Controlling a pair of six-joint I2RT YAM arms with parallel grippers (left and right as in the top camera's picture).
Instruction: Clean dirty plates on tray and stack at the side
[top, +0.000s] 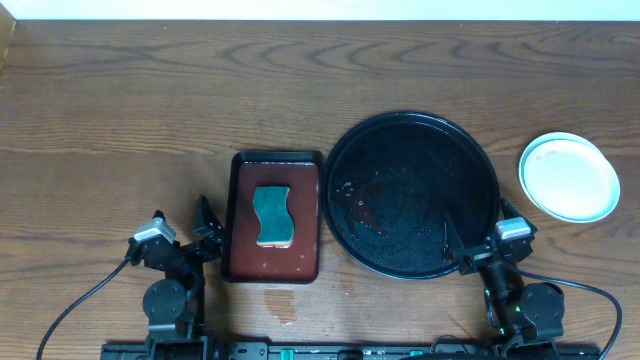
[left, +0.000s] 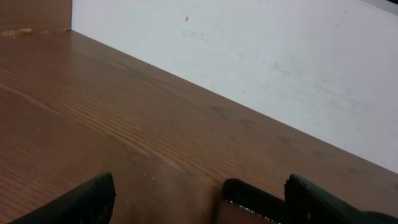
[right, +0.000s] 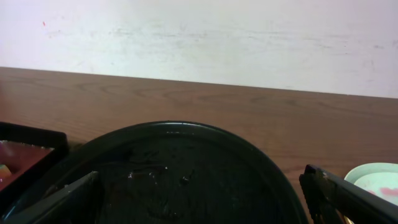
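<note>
Holding both pairs of jaws wide apart, gripping nothing. Noting the left gripper raised at 9 o'clock of the reddish-brown tray, with a sponge lying in it. Noting the right gripper hovering at the 5 o'clock rim of the tray.

Finding the plates off the tray, resting on the table just past its 3 o'clock edge. Seeing only one pale face with a mint rim from above, so not telling how many are lying beneath. Finding the tray bare of plates, speckled wet. Judging the cleaning and stacking done, or nearly so.

Judging each plate light, stiff and smooth — likely slick if damp, possibly breakable. Expecting no purchase on the flat face, so favouring the raised lip at 7 o'clock, nearest the right gripper, one finger over and one under. Watching for the top plate sliding off the stack under a sideways nudge.
</note>
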